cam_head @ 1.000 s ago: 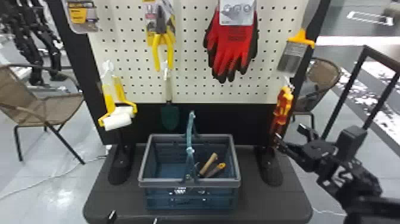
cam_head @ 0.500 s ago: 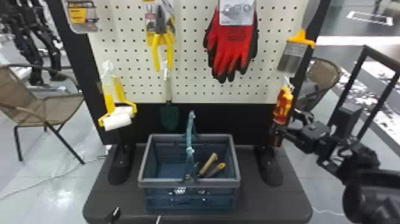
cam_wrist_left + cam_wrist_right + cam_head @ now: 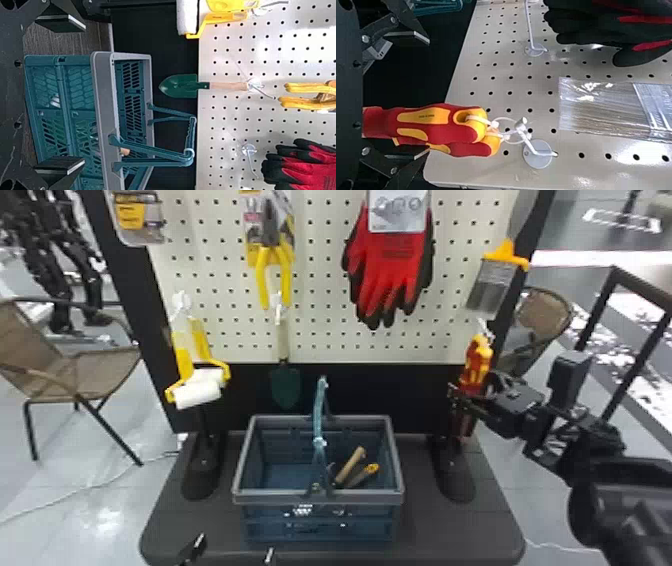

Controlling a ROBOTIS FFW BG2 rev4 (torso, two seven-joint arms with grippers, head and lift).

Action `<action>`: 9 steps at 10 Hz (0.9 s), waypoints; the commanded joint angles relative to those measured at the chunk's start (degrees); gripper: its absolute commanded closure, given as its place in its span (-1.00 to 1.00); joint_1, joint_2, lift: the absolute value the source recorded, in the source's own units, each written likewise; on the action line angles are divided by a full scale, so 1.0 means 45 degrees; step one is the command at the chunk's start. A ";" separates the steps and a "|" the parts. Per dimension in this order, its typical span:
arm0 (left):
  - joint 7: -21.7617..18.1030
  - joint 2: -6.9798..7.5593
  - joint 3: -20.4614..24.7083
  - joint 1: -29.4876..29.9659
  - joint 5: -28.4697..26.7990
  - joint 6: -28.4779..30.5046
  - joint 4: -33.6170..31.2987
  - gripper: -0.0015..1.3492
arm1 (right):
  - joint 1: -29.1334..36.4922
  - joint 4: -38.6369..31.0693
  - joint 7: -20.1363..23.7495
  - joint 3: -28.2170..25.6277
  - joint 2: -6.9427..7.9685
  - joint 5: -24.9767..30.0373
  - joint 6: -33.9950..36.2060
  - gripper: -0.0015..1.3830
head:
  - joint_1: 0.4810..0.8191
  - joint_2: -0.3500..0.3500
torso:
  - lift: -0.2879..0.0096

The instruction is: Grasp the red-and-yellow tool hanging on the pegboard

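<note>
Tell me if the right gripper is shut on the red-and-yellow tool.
No, the right gripper is open around the red-and-yellow tool, one finger well clear of it.

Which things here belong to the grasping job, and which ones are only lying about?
Job: red-and-yellow handled tool, white pegboard hook, open right gripper.
Lying about: red-and-black gloves, yellow-handled pliers, green trowel, yellow paint roller, blue plastic basket.
</note>
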 commanded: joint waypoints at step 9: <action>-0.0099 -0.0018 0.0020 -0.0033 0.0020 -0.0034 0.0052 -0.81 | 0.0031 -0.0137 -0.0059 0.0019 -0.0053 0.0475 0.0123 0.88 | -0.60 0.00 | 0.26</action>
